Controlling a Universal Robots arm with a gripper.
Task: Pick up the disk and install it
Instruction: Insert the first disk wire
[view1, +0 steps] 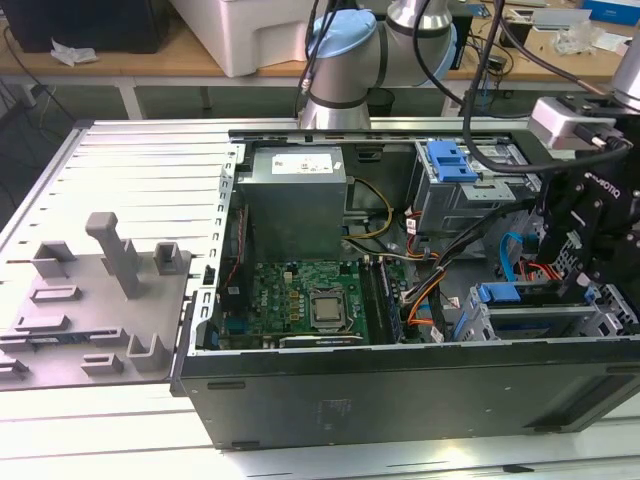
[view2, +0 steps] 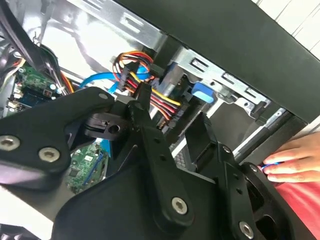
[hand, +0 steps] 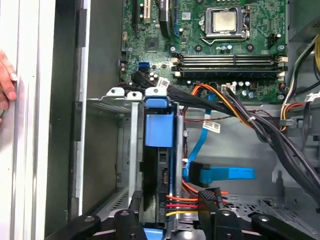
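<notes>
The disk (hand: 159, 127) stands on edge in a slot of the metal drive cage (hand: 112, 145), its blue carrier facing up. In the exterior view the disk (view1: 512, 294) sits in the cage at the case's front corner, on that view's right. My gripper (hand: 172, 206) hangs over the disk's cable end with its black fingers (hand: 136, 212) apart, one on each side. It is open, and red, orange and yellow wires run between the far finger and the disk. In the second wrist view the gripper (view2: 170, 115) shows the same gap. In the exterior view the gripper (view1: 578, 255) is just above the cage.
The open computer case (view1: 400, 385) holds a motherboard (view1: 300, 300), a power supply (view1: 295, 205), cable bundles (hand: 270, 135) and a second cage with a blue latch piece (view1: 450, 160). A hand (hand: 6, 80) rests outside the case wall. A grey fixture plate (view1: 90, 300) lies on the exterior view's left.
</notes>
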